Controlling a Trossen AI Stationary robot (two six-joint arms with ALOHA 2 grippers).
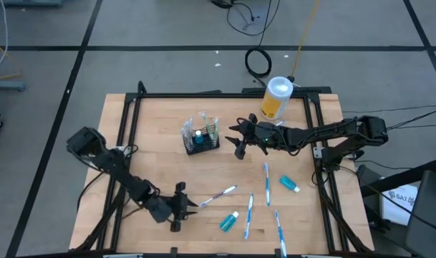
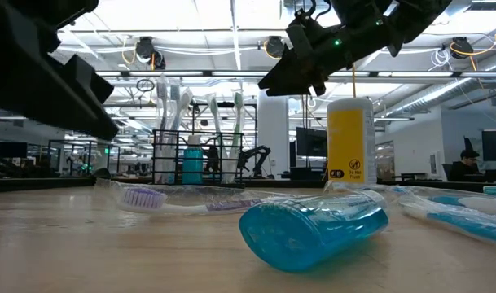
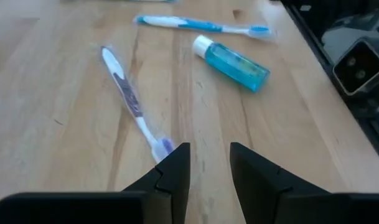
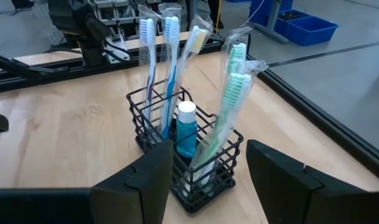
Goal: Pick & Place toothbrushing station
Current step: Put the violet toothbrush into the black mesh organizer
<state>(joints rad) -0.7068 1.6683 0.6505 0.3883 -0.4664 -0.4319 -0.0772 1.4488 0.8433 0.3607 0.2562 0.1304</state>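
Task partly done, by the look of it. The black wire caddy point(image 1: 200, 140) stands upright near the middle of the tabletop point(image 1: 153, 168), toward the far edge, and already holds several wrapped toothbrushes standing on end plus one teal bottle with a white cap; the right wrist view shows about five brushes in it. Left to place, lying loose on the near half of the tabletop: a purple-marked toothbrush point(image 1: 219, 195) near the middle, three blue-and-white toothbrushes toward the near right corner point(image 1: 266, 177) point(image 1: 249, 212) point(image 1: 279, 226), a bottle close to the near edge and another bottle point(image 1: 289, 184) nearer the right edge. So roughly half the set is in and six pieces are out, as far as I can count. The left gripper point(image 1: 182, 206) sits low toward the near edge, fingers spread and holding nothing, pointed at the brush head of the purple-marked toothbrush point(image 3: 130, 99), which lies just ahead of the fingertips; I judge this is the next piece to be picked. The right gripper point(image 1: 240, 140) hovers just beside the caddy on its right side, fingers partly open and empty, facing the caddy. A yellow canister point(image 1: 276, 98) with a white lid stands at the far edge, apart from the set and not part of it.
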